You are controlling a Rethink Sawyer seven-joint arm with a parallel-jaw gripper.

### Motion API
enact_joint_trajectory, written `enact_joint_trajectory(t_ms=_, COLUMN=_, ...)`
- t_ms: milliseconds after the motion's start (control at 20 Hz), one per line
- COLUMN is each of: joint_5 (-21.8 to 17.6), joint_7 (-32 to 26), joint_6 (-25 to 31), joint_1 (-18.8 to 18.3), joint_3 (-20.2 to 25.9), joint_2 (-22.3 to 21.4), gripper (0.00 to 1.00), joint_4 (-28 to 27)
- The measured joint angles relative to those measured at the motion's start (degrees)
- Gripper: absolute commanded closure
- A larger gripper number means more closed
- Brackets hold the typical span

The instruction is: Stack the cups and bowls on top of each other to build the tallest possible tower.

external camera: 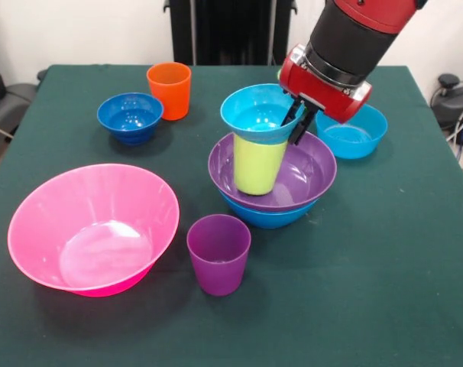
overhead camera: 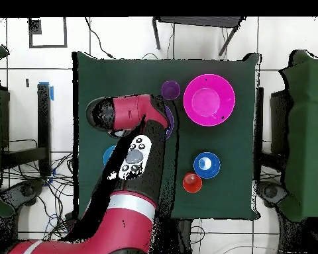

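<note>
The tower stands mid-table: a blue bowl point(external camera: 271, 215) at the base, a purple bowl point(external camera: 308, 172) nested in it, and a lime green cup point(external camera: 258, 164) standing in that. A turquoise bowl point(external camera: 254, 113) rests on top of the cup. My gripper point(external camera: 296, 122) comes down at this bowl's right rim, one finger inside and one outside, shut on the rim. Loose on the table are a purple cup point(external camera: 218, 252), an orange cup point(external camera: 169, 89), a huge pink bowl point(external camera: 92, 227), a small dark blue bowl point(external camera: 130, 116) and a second turquoise bowl point(external camera: 357, 131). In the overhead view my arm point(overhead camera: 125, 116) hides most of the tower.
The green table point(external camera: 384, 267) carries everything. The purple cup sits just in front of the tower, the pink bowl at the front left. In the overhead view the pink bowl point(overhead camera: 209, 99), purple cup point(overhead camera: 170, 88), dark blue bowl point(overhead camera: 207, 165) and orange cup point(overhead camera: 192, 182) show.
</note>
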Motion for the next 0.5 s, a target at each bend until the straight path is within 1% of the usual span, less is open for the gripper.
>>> enact_joint_trajectory(t_ms=500, joint_5=-0.03, joint_7=0.0, joint_6=-2.16, joint_1=0.64, joint_3=-0.89, joint_2=0.07, gripper=1.0, joint_4=0.09)
